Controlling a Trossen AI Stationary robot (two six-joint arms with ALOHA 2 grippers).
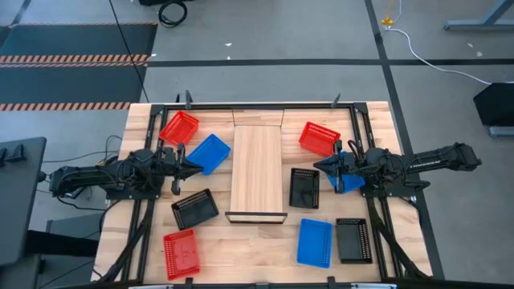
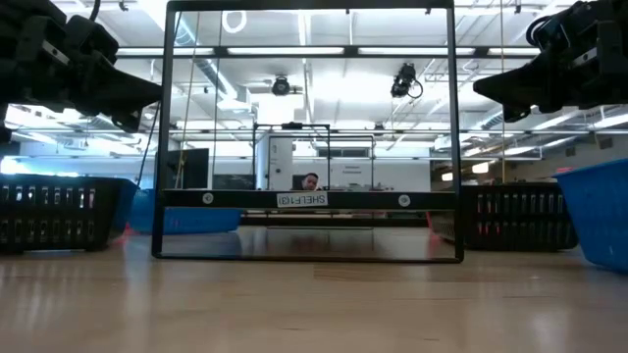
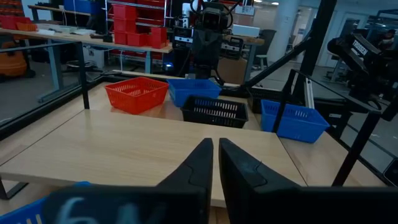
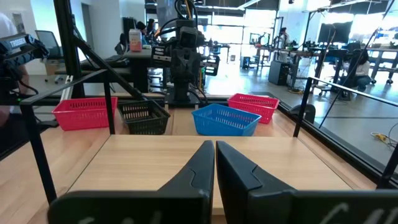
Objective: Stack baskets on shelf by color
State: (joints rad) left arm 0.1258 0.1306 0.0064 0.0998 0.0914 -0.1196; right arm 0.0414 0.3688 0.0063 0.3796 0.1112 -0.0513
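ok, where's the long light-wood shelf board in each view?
High: light-wood shelf board at centre, between the arms.
Low: its black end frame, centre.
Left wrist: foreground.
Right wrist: foreground.
Landmark: blue mesh plastic basket beside it.

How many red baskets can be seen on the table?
3: one red basket at the far left, one at the far right, one at the near left corner. None appears hidden.

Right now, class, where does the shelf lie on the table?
In the high view the shelf lies at the table's middle, between the two arms, a blue basket at its left and a black basket at its right.
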